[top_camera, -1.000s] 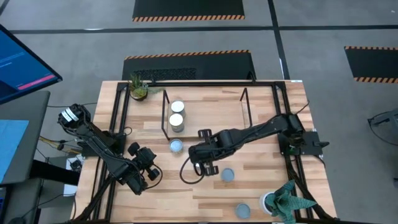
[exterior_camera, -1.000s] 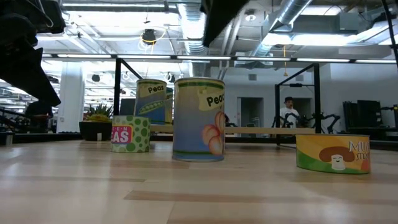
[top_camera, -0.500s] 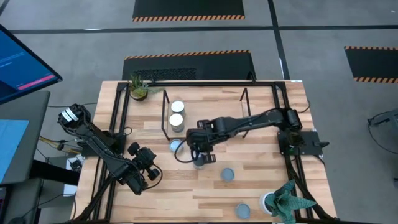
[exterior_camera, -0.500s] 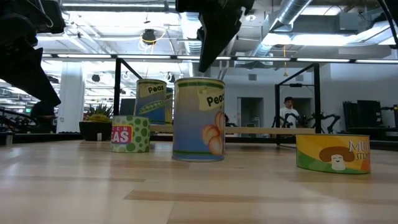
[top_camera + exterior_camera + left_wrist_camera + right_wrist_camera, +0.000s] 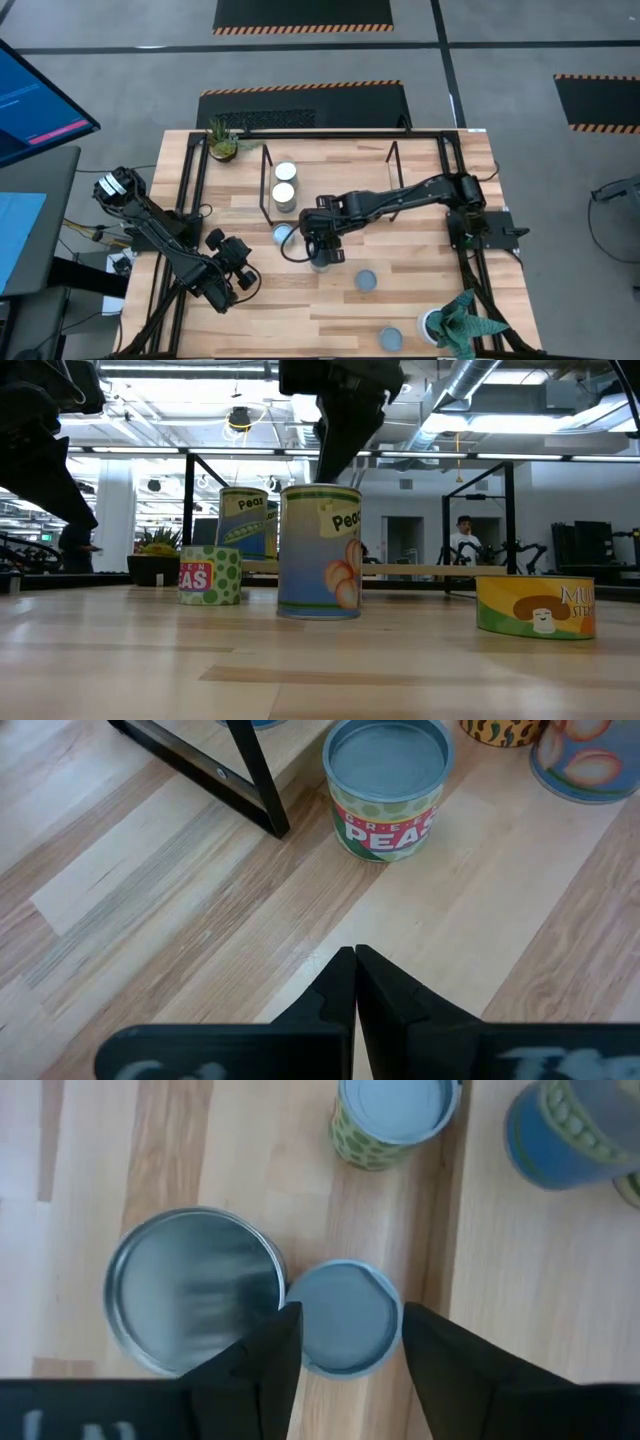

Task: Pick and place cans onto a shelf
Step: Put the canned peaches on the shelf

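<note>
My right gripper hangs open above two cans standing side by side near the table's middle. One is a tall peach can with a silver top. The other is a blue-topped can, which shows between the fingers from above. The fingertips stay just clear of the peach can's top. A green peas can stands beside the shelf, and two cans stand on the shelf. My left gripper waits shut at the table's near left, facing the green peas can.
Two more cans stand on the near right of the table, one being the mushroom can. Potted plants sit at the far left and near right corners. A black frame edges the table.
My right gripper has moved a little toward the far edge. It has come down over the tall peach can. The cans have not moved.
</note>
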`<action>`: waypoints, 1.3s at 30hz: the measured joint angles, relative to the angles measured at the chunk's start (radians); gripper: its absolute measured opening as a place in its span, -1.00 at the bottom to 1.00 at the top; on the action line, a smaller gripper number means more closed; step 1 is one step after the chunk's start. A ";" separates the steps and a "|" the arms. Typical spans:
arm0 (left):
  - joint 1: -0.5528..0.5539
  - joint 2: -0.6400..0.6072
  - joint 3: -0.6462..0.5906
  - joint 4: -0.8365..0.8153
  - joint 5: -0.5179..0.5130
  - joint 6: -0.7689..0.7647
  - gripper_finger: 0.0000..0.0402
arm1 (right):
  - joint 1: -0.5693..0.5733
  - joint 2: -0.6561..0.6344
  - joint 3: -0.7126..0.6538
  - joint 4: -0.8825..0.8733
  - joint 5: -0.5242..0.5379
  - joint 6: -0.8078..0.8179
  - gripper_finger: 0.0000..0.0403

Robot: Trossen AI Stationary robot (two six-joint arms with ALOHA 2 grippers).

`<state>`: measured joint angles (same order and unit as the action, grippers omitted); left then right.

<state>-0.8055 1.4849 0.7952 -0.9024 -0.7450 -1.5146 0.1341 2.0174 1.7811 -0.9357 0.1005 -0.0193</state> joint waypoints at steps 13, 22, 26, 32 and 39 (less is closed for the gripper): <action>0.000 0.000 0.000 0.000 -0.001 0.000 -1.00 | 0.003 0.000 -0.079 0.069 -0.052 0.064 -0.08; 0.000 0.000 0.000 0.000 -0.003 0.000 -1.00 | 0.006 -0.006 -0.117 0.092 -0.053 0.126 -0.10; 0.000 0.000 0.000 0.000 -0.003 0.000 -1.00 | 0.007 -0.005 -0.118 0.095 -0.053 0.151 -0.22; 0.000 0.000 0.000 0.000 -0.003 0.000 -1.00 | 0.008 -0.003 -0.118 0.088 -0.116 0.154 -0.63; 0.000 0.000 0.000 0.000 -0.003 0.000 -1.00 | 0.021 -0.004 -0.113 0.082 -0.121 0.150 -0.94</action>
<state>-0.8055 1.4850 0.7952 -0.9024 -0.7479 -1.5148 0.1548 2.0131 1.6679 -0.8538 -0.0208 0.1310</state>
